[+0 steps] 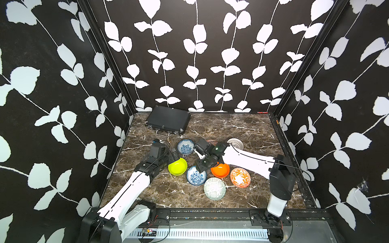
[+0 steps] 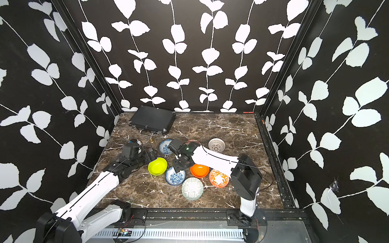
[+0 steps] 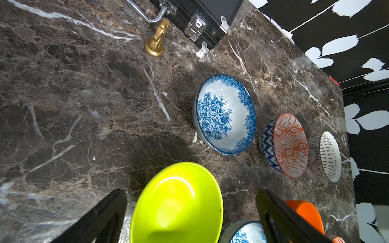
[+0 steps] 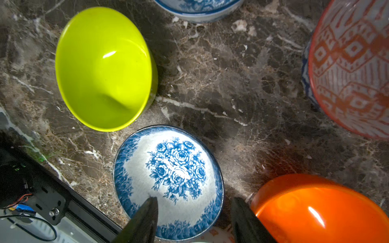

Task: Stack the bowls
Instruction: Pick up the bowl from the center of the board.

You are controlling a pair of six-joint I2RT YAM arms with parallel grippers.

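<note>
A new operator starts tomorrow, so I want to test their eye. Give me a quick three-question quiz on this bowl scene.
1. True or false: the black case lies open.
2. Fill in: the left claw hangs open right at the ___ bowl.
3. The gold chess knight: A stands upright, B lies on its side, C sits inside a bowl.
Key: 1 false, it is shut. 2 lime bowl. 3 A.

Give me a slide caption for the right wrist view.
Right gripper open astride the blue floral bowl rim; lime bowl, orange bowl alongside.
</note>
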